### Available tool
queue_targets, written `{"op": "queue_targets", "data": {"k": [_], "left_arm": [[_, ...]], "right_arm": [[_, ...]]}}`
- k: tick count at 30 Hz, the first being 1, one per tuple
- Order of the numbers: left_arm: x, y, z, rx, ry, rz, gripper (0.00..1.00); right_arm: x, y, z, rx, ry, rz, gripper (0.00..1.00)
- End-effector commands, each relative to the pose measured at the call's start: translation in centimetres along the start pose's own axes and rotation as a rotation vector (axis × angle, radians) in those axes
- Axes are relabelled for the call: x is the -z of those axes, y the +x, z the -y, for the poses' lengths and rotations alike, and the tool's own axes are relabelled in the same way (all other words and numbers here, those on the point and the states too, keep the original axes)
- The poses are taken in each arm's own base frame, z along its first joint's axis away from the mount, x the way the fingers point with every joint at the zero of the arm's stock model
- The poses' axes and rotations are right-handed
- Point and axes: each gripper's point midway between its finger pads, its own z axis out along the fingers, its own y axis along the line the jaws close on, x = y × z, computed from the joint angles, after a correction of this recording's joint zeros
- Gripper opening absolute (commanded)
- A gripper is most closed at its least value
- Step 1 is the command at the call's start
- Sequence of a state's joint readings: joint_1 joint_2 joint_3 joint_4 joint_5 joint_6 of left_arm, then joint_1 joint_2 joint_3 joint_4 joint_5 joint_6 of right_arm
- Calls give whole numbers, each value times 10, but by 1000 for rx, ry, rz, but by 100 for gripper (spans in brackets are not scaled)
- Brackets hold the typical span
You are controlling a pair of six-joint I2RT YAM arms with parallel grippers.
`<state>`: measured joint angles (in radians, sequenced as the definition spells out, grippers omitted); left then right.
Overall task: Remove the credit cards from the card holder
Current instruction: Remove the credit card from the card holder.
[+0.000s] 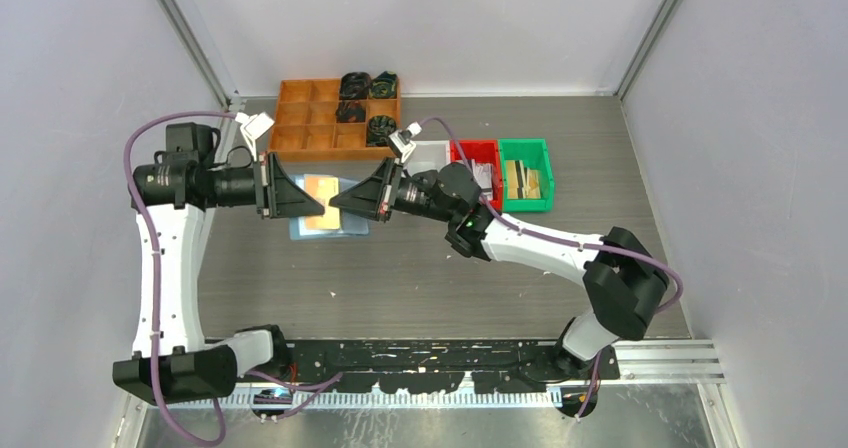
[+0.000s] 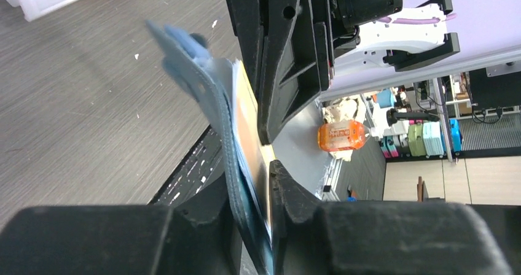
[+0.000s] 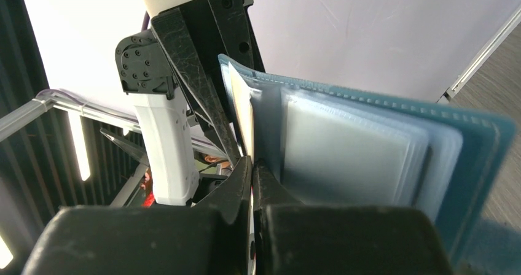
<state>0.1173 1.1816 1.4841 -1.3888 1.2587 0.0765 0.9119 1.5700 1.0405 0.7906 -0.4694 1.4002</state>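
The light blue card holder (image 1: 348, 230) hangs open above the table between both grippers. My left gripper (image 1: 318, 208) is shut on the holder's edge; in the left wrist view the blue cover (image 2: 212, 103) and an orange-faced credit card (image 2: 250, 121) run edge-on between the jaws of the left gripper (image 2: 249, 174). My right gripper (image 1: 335, 205) faces it from the right. In the right wrist view the right gripper (image 3: 252, 164) is shut on the thin pale credit card (image 3: 241, 109), which stands in front of the holder's clear sleeves (image 3: 350, 146). An orange card face (image 1: 320, 188) shows from above.
An orange compartment tray (image 1: 300, 118) with black parts (image 1: 365, 98) stands at the back. To its right sit a white bin (image 1: 430, 153), a red bin (image 1: 482, 158) and a green bin (image 1: 527, 173). Grey walls close in both sides.
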Motion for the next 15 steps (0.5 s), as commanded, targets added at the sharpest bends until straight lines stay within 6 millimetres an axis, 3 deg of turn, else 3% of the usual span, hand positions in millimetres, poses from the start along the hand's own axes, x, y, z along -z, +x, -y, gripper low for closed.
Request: {"op": "queue_targets", "data": {"k": [1, 7, 12, 14, 15], "left_arm": [[5, -2, 37, -61, 123, 42, 22], [5, -4, 41, -33, 168, 49, 24], [4, -8, 39, -40, 158, 66, 3], [3, -10, 35, -47, 140, 74, 0], [3, -10, 33, -48, 131, 76, 0]], "right_arm": [[8, -14, 8, 27, 50, 73, 1], [12, -15, 12, 35, 64, 80, 1], [13, -14, 9, 46, 54, 76, 1], [12, -13, 6, 50, 44, 70, 2], [10, -13, 4, 48, 44, 68, 7]]}}
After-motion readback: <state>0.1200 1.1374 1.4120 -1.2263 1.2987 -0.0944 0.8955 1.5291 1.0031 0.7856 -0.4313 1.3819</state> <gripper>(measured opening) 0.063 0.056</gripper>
